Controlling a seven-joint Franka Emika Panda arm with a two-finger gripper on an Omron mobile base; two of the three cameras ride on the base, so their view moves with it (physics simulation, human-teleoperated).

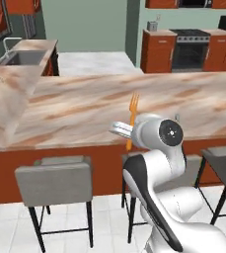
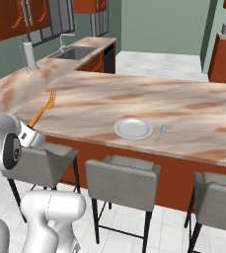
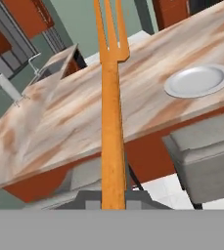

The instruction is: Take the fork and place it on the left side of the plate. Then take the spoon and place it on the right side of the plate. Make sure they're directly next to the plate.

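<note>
The gripper is closed on the handle of the orange fork, held off the counter, tines pointing away. The plate is seen ahead to the right, with the spoon just beyond it.

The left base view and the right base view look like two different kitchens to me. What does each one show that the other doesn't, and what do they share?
The left base view alone shows a black oven set among orange cabinets at the back. The right base view alone shows the plate on the counter, with the spoon lying just to its right. Both show the orange fork held up off the marble counter, the sink at the far end, and grey stools along the near side.
</note>
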